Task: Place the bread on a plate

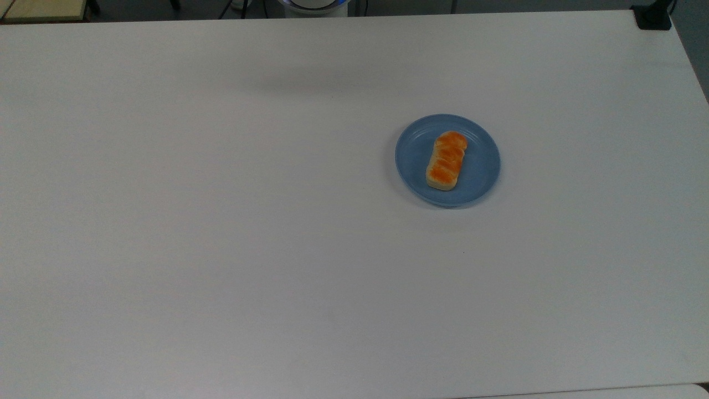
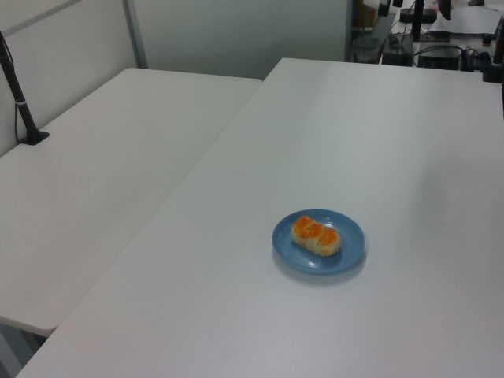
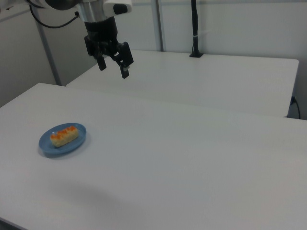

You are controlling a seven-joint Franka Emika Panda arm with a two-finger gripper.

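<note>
The bread, an oblong loaf with an orange-brown top, lies on the blue plate on the white table. In the left view the bread rests across the middle of the plate. The right view has the bread on the plate at the right view's lower left. My gripper hangs high above the table in the right view, up and to the right of the plate, well apart from it. Its two black fingers stand open with nothing between them.
A second white table adjoins on the left view's left, with a black pole clamped at its edge. Cables and equipment sit beyond the table's far end. A black clamp sits at the top view's upper right corner.
</note>
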